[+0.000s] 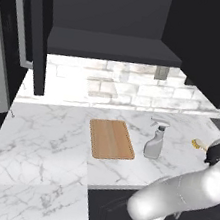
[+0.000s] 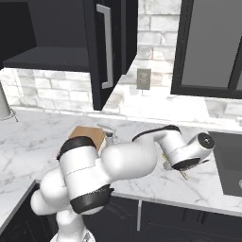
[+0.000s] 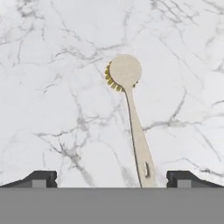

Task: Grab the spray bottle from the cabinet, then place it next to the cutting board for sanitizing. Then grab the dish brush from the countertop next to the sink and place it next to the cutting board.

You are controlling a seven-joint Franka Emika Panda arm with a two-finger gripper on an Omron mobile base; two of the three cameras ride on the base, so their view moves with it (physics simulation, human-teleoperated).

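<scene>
Two dark fingertips of the gripper (image 3: 111, 178) stand fully apart and hold nothing; between them you see the handle end of the dish brush (image 3: 131, 113), lying flat on the countertop (image 3: 52, 87). Judge it light, stiff and thin: take the pale handle near its middle, clear of the bristled yellow head. Farther off, the spray bottle (image 1: 155, 140) stands upright just beside the cutting board (image 1: 111, 139), under the open cabinet (image 1: 112, 46).

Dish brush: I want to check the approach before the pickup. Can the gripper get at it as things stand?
Probably yes. The gripper hangs open over the dish brush, which lies flat on bare countertop, its handle running between the fingertips with nothing beside it.
</scene>
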